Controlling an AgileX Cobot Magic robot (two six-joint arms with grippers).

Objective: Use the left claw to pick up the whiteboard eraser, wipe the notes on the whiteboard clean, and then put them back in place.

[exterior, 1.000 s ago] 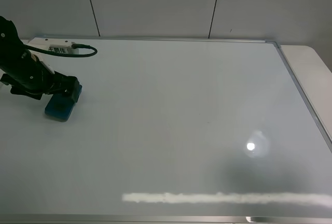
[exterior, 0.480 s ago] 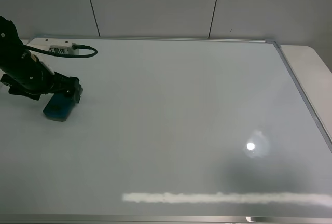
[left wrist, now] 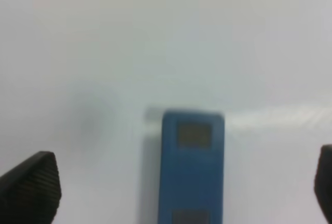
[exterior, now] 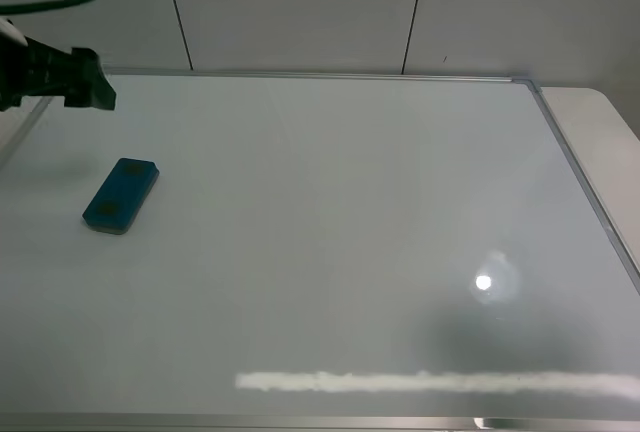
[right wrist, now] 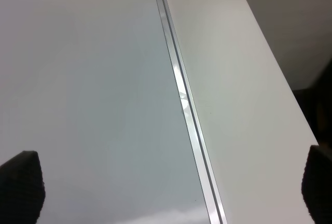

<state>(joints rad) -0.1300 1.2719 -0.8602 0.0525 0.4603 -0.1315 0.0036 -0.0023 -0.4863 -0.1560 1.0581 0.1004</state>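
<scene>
Your whiteboard eraser (exterior: 121, 195) lies flat on the whiteboard (exterior: 330, 242), near its left edge, with nothing touching it. Your left tool (exterior: 92, 80) hangs above the board's far left corner, well apart from the eraser; its fingers (left wrist: 32, 185) are spread wide, the eraser (left wrist: 192, 166) showing between them below. Your right tool's fingertips (right wrist: 19, 186) are spread too, straddling the board's silver frame (right wrist: 185, 105) and the white tabletop (right wrist: 244, 110) beside it
</scene>
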